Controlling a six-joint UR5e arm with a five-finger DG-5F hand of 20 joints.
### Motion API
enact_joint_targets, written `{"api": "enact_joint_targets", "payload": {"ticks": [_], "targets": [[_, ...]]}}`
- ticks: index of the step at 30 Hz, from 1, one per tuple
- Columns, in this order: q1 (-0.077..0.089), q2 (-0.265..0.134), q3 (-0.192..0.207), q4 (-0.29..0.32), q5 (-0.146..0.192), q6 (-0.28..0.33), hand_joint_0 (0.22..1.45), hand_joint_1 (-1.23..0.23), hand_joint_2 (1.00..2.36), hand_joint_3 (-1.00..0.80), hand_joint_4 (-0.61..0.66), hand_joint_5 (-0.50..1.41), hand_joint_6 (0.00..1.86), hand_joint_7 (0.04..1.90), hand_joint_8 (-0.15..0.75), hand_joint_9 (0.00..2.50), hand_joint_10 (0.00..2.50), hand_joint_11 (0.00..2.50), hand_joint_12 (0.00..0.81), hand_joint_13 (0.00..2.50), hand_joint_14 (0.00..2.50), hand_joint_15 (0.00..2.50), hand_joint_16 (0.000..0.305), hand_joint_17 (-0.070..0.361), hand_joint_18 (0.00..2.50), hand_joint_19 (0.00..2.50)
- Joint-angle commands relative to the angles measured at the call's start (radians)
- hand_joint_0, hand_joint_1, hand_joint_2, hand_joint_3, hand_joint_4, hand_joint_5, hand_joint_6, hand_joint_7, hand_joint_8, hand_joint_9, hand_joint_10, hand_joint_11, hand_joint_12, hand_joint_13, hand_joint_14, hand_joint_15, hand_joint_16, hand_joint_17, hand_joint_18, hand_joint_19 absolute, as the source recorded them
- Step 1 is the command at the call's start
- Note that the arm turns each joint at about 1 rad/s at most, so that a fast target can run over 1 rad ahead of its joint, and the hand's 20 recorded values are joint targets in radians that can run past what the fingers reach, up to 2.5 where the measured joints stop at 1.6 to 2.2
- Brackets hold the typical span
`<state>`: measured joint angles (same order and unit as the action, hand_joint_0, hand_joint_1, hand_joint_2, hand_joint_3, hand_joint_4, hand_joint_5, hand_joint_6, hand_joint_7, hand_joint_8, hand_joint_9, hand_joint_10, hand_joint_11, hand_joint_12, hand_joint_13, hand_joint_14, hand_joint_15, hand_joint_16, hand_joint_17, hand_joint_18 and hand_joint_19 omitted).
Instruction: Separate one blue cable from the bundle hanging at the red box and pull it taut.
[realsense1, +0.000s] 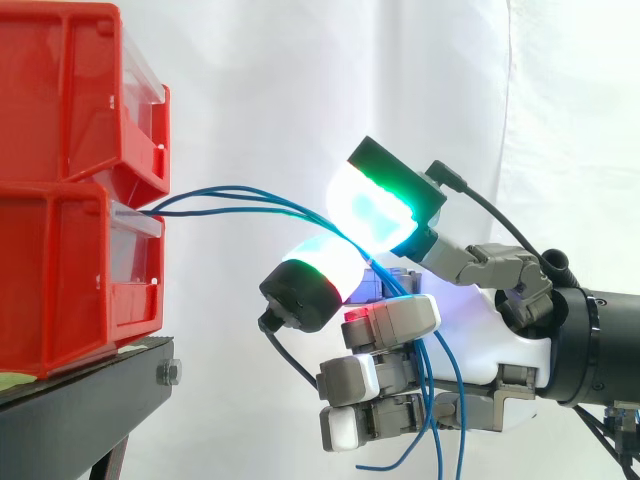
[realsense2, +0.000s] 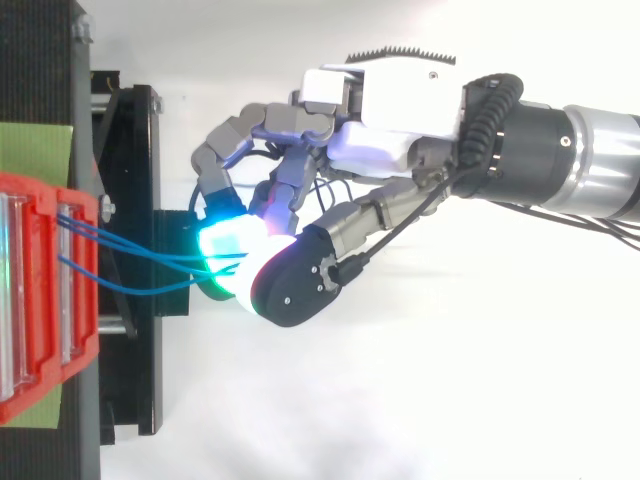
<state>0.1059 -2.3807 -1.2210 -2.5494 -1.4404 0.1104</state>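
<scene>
Mid-frame, blue cables (realsense1: 235, 189) from the red box (realsense1: 70, 285) at left were pinched between pads (realsense1: 368, 210) of the hand (realsense1: 485, 340), seemingly so one could be isolated

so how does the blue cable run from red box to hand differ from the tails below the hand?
The cable run spans red box to hand nearly level, in a shallow arch; the tails drop past the curled fingers. The cable run is held at both ends; the tails end free. Shared: same thin blue strands, pinched between the glowing pads.
</scene>
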Motion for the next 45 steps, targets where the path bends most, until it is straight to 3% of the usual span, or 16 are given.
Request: {"api": "enact_joint_targets", "payload": {"ticks": [1, 12, 14, 18, 20, 22, 26, 29, 32, 36, 45], "targets": [[-0.002, 0.0, 0.0, 0.0, 0.0, 0.0, 0.72, -1.01, 1.0, -0.5, -0.06, -0.1, 0.94, 1.34, 0.297, 1.34, 0.01, 1.41, 0.335, 1.05, 0.03, 0.87, 0.038, 0.085, 0.76, 0.68], [-0.008, 0.0, 0.0, -0.003, -0.005, 0.003, 0.5, -1.07, 1.0, -0.5, -0.04, -0.08, 0.93, 1.19, 0.293, 1.36, 0.01, 1.34, 0.354, 1.08, 0.02, 0.88, 0.043, 0.096, 0.78, 0.69], [-0.009, 0.0, 0.0, -0.005, -0.006, 0.005, 0.46, -1.02, 1.0, -0.5, -0.03, -0.09, 0.92, 1.18, 0.31, 1.38, 0.01, 1.32, 0.367, 1.09, 0.03, 0.87, 0.046, 0.103, 0.8, 0.69], [-0.009, 0.0, 0.0, -0.006, -0.006, 0.008, 0.42, -0.72, 1.0, -0.5, 0.0, -0.1, 0.9, 1.1, 0.339, 1.4, 0.01, 1.29, 0.404, 1.12, 0.02, 0.84, 0.052, 0.117, 0.84, 0.67], [-0.009, 0.0, 0.0, -0.008, -0.006, 0.009, 0.51, -0.59, 1.0, -0.5, 0.02, -0.11, 0.9, 1.15, 0.305, 1.37, 0.01, 1.3, 0.369, 1.09, 0.02, 0.86, 0.046, 0.104, 0.78, 0.7], [-0.009, 0.0, 0.0, -0.008, -0.006, 0.009, 0.57, -0.57, 1.0, -0.5, 0.03, -0.12, 0.9, 1.17, 0.296, 1.35, 0.02, 1.31, 0.357, 1.08, 0.02, 0.88, 0.044, 0.098, 0.76, 0.72], [-0.009, 0.0, 0.0, -0.008, -0.006, 0.009, 0.62, -0.72, 1.01, -0.39, 0.06, -0.12, 0.9, 1.23, 0.305, 1.33, 0.02, 1.31, 0.359, 1.08, 0.02, 0.87, 0.043, 0.098, 0.76, 0.73], [-0.009, 0.0, 0.0, -0.008, -0.006, 0.009, 0.67, -0.84, 1.01, -0.3, 0.03, -0.14, 0.93, 1.13, 0.299, 1.3, 0.01, 1.33, 0.354, 1.07, 0.02, 0.88, 0.044, 0.098, 0.76, 0.72], [-0.009, 0.0, 0.0, -0.008, -0.006, 0.009, 0.72, -0.87, 1.01, -0.36, -0.02, -0.14, 0.94, 1.09, 0.29, 1.29, 0.01, 1.35, 0.344, 1.07, 0.02, 0.87, 0.043, 0.096, 0.76, 0.71], [-0.009, 0.0, 0.0, -0.008, -0.006, 0.009, 0.8, -0.93, 1.0, -0.5, -0.04, -0.15, 0.95, 1.19, 0.291, 1.28, 0.01, 1.34, 0.338, 1.06, 0.03, 0.86, 0.041, 0.091, 0.76, 0.68], [-0.006, 0.0, 0.0, -0.008, -0.002, 0.008, 0.67, -1.02, 1.0, -0.5, -0.01, -0.11, 0.94, 1.2, 0.279, 1.34, 0.01, 1.36, 0.333, 1.07, 0.03, 0.86, 0.039, 0.088, 0.76, 0.69]]}}
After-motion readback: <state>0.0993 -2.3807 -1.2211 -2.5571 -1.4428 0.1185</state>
